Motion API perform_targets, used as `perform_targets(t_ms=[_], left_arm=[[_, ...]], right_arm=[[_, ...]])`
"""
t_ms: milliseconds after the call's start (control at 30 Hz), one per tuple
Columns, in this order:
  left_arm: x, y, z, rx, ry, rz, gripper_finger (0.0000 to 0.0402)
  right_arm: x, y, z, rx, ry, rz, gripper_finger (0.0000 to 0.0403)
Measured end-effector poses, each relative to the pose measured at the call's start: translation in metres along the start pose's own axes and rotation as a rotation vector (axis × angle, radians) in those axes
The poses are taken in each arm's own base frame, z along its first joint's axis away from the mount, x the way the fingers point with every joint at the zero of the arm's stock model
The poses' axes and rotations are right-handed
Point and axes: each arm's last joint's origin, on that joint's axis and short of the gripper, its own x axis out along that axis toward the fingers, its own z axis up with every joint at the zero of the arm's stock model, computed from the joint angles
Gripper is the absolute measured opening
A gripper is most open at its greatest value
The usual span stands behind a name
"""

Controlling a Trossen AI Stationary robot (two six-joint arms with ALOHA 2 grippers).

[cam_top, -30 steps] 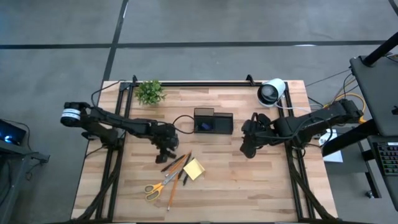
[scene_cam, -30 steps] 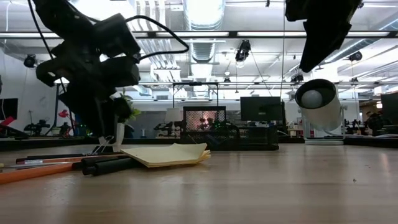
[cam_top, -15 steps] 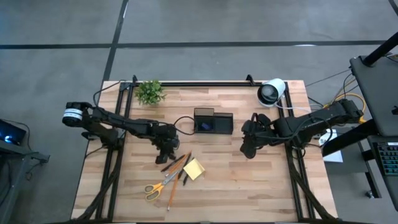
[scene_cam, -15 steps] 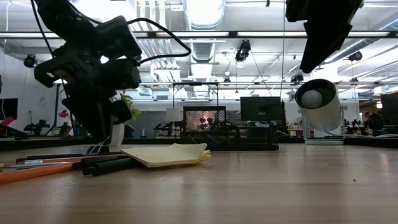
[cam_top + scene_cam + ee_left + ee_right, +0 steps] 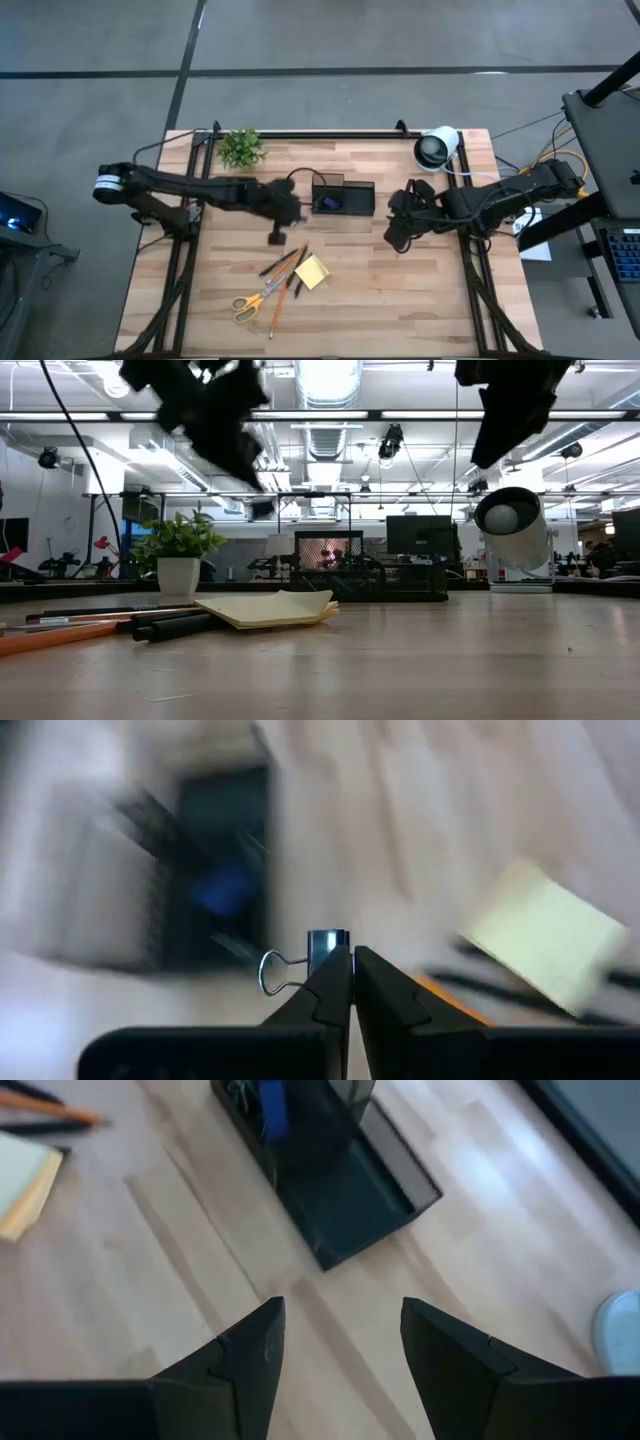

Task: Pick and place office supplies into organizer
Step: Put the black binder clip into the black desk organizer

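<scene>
Binder clip (image 5: 325, 945) lifted from the table.
Left gripper (image 5: 350, 965), now clamped on it, has swung toward the organizer (image 5: 343, 195); right gripper (image 5: 340, 1330) gapes, idle.

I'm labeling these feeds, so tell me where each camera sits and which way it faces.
High view: above the table, looking straight down; both arms show, the left pincer beside the organizer.
Low view: at tabletop height, looking level across at the room; both arms hang in from above.
Left wrist view: on the left wrist, looking past its shut fingers clamping a binder clip.
Right wrist view: on the right wrist, looking down between the open fingers of the right pincer.
Shared: all four show the organizer and the sticky pad.
</scene>
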Motion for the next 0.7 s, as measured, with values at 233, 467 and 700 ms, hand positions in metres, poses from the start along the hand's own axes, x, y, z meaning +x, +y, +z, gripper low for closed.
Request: perform_targets(t_ms=[233,467,700], left_arm=[[0.002,0.037,0.025,-0.007,-0.054,0.098,0.0000],[0.065,0.045,0.013,-0.034,0.034,0.049,0.0000],[0.104,0.049,-0.001,-0.036,0.171,0.162,0.0000]], right_arm=[[-0.003,0.000,0.004,0.005,-0.032,-0.019,0.0187],[-0.002,-0.001,0.002,0.000,-0.027,-0.027,0.0187],[-0.002,-0.001,0.002,-0.001,-0.024,-0.025,0.0187]])
